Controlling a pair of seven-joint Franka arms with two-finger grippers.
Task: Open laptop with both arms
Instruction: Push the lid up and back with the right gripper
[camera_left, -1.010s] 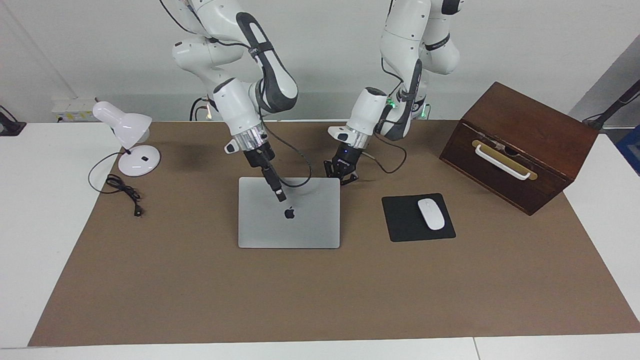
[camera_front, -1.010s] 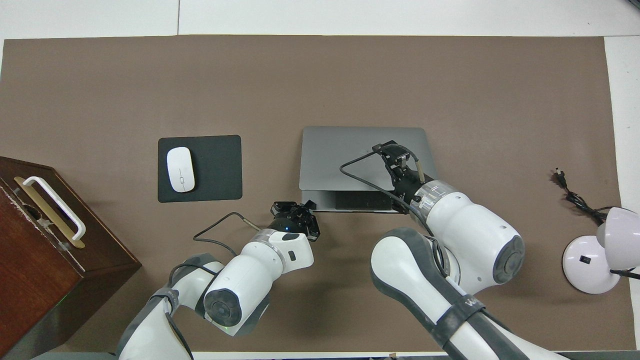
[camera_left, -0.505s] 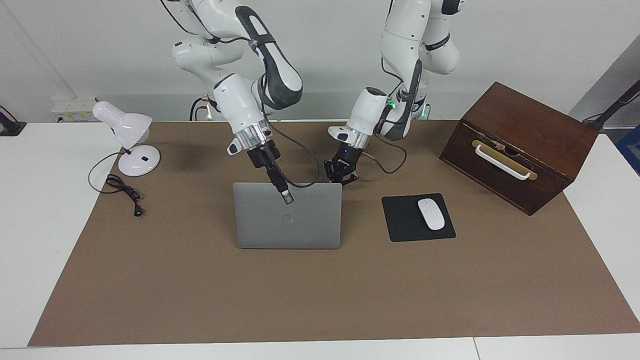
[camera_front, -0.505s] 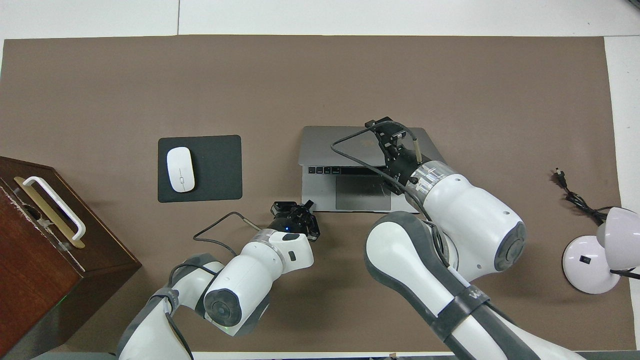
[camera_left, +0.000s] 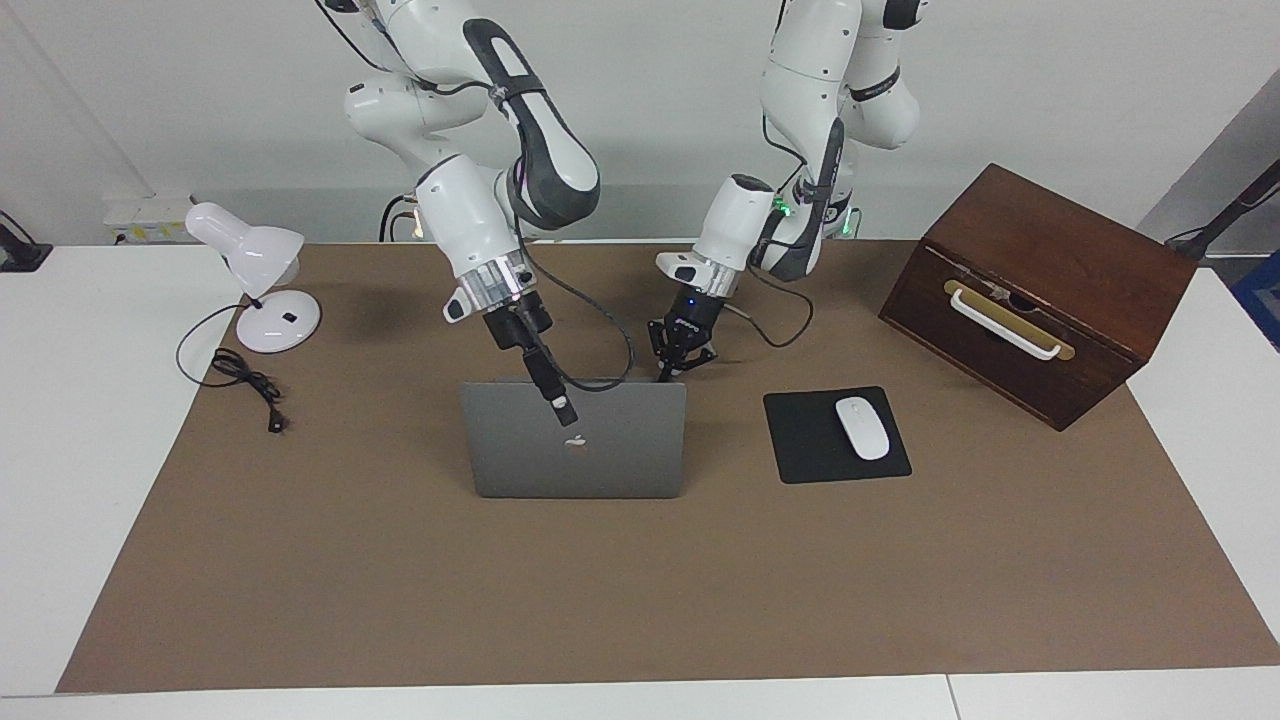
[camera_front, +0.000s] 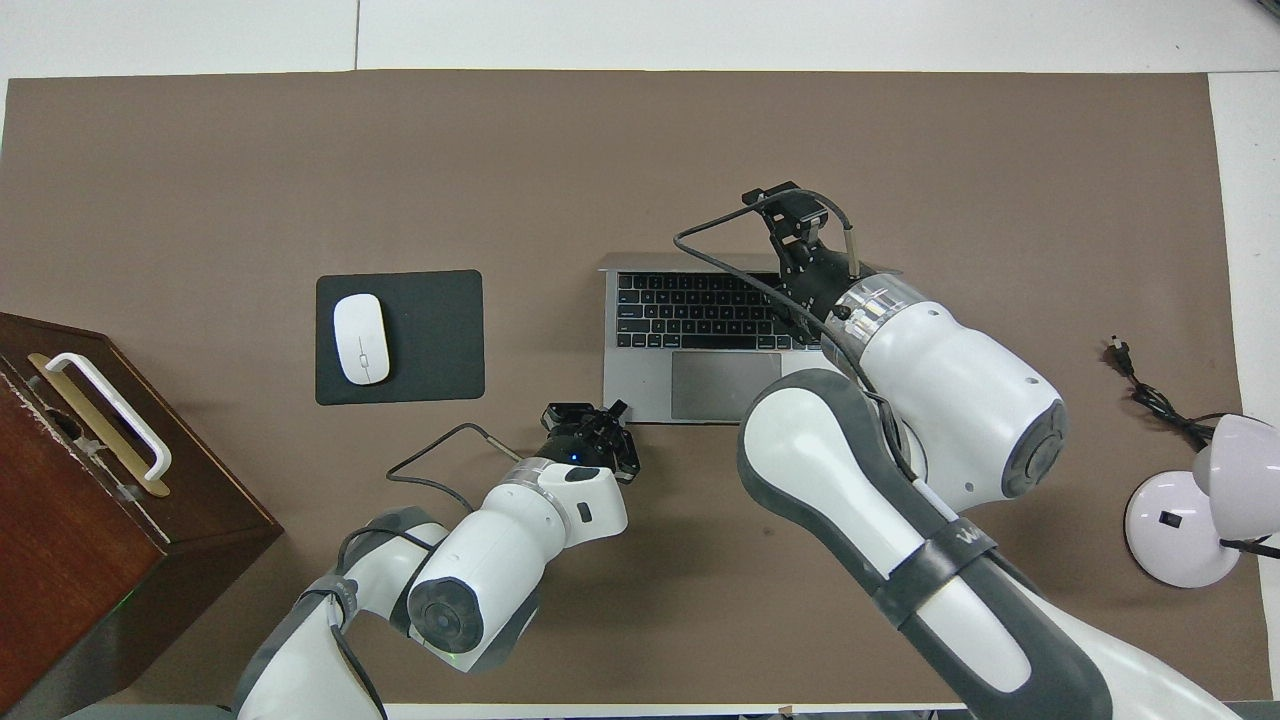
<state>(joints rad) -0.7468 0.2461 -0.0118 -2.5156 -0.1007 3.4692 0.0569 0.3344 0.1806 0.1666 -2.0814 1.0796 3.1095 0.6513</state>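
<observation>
The silver-grey laptop (camera_left: 620, 455) stands open on the brown mat, its lid nearly upright with the apple logo facing away from the robots. In the overhead view its black keys (camera_front: 690, 310) and grey trackpad (camera_front: 722, 385) show. My right gripper (camera_left: 563, 408) is at the top edge of the lid, and also shows in the overhead view (camera_front: 797, 215). My left gripper (camera_left: 683, 358) is open, low at the laptop base's corner nearest the robots toward the left arm's end, and also shows in the overhead view (camera_front: 590, 414).
A black mouse pad (camera_left: 800, 450) with a white mouse (camera_left: 862, 428) lies beside the laptop toward the left arm's end. A brown wooden box (camera_left: 1040, 290) with a white handle stands past it. A white desk lamp (camera_left: 262, 290) and its cable (camera_left: 245, 380) are at the right arm's end.
The laptop lid has swung up from nearly flat to nearly upright. My right gripper rose and moved with its top edge. The left gripper stayed at the base corner.
</observation>
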